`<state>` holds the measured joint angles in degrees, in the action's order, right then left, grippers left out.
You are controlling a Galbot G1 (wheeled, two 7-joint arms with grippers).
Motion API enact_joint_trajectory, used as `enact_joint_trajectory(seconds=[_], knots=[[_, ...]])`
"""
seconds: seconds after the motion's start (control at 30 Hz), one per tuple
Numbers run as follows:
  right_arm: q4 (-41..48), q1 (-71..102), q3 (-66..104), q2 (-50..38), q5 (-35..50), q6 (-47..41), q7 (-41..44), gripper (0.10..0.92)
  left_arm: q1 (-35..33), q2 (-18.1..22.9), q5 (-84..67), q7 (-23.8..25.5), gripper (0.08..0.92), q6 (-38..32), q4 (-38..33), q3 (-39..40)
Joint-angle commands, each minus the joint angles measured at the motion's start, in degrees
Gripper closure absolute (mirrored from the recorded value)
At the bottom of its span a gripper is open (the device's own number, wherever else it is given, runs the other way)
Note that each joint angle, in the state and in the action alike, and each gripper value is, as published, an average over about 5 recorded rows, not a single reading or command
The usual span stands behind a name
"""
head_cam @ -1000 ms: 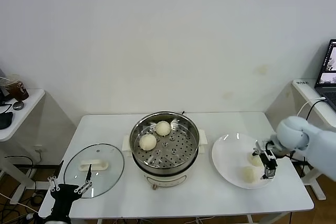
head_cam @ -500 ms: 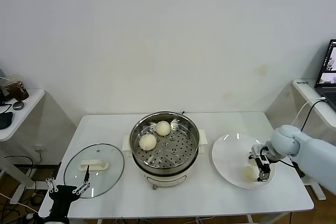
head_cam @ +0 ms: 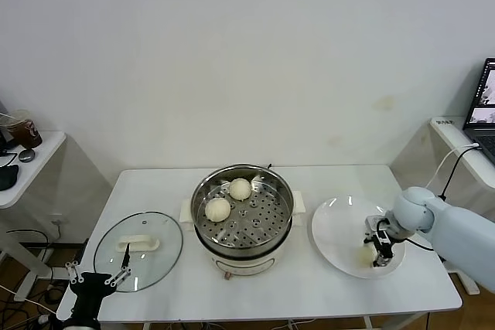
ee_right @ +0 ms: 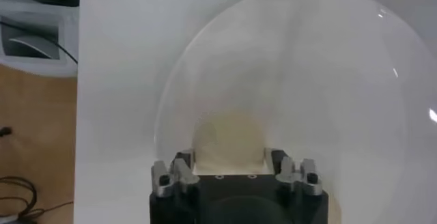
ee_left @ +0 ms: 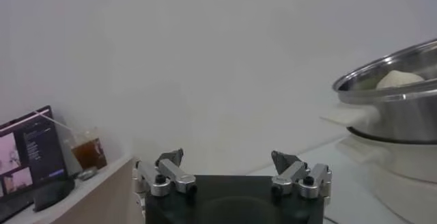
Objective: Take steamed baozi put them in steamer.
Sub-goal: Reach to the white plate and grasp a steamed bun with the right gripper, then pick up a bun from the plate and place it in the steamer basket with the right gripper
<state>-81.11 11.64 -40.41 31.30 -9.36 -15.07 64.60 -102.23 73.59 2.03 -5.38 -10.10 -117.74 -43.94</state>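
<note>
Cream baozi (ee_right: pixel 229 143) sits between right hand (ee_right: pixel 229 167) fingers.

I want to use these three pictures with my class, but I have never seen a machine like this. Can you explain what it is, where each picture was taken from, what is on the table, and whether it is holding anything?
It is a robot with two arms. One picture looks down from its head; the other two come from cameras on its wrists. On the white table stands a steel steamer with two baozi inside, a glass lid to its left and a white plate to its right. The right gripper is down on the plate, its fingers either side of a bun; whether they grip it yet is unclear. The left gripper waits open at the table's front-left edge, holding nothing.
</note>
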Motion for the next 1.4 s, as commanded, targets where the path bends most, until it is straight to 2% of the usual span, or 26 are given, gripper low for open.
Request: enact_joint_trajectory(seconds=[0.03, 0.17, 0.47, 0.6, 0.83, 1.1, 1.23, 1.4], knots=[[-0.22, -1.96, -1.18, -0.37, 0.43, -0.3, 0.64, 0.527, -0.11, 0.07, -0.05, -0.03, 0.177, -0.04, -0.13, -0.04], [-1.25, -7.25, -3.69, -1.42, 2.7, -0.3, 1.31, 0.555, 0.01, 0.12, -0.08, -0.04, 0.177, -0.05, -0.27, 0.05], [-2.87, -29.12, -9.71, -0.77, 13.82, -0.72, 4.25, 0.55, 0.47, -0.37, -0.53, 0.09, 0.177, -0.13, -0.72, 0.0], [-3.16, -40.6, -15.84, 3.83, 19.49, 0.29, 4.33, 0.55, 0.6, -0.8, -0.8, 0.05, 0.177, -0.45, -0.49, -0.17], [-2.88, -51.89, -22.87, 18.36, 27.49, 5.43, 1.9, 0.543, 1.25, -1.14, -1.06, 0.12, 0.177, -0.49, -0.2, -0.25], [-1.08, -49.29, -30.76, 33.58, 21.77, 19.01, -0.66, 0.537, 1.14, -0.76, -1.59, 0.09, 0.177, -0.52, -0.62, -1.17], [1.44, -45.94, -33.46, 38.5, 17.23, 26.83, -1.56, 0.534, 1.0, -0.65, -1.83, 0.13, 0.177, -0.45, -0.85, -1.88], [2.75, -42.91, -35.39, 41.85, 13.6, 32.31, -2.42, 0.533, 0.97, -0.37, -1.93, 0.19, 0.177, -0.41, -0.94, -2.39]])
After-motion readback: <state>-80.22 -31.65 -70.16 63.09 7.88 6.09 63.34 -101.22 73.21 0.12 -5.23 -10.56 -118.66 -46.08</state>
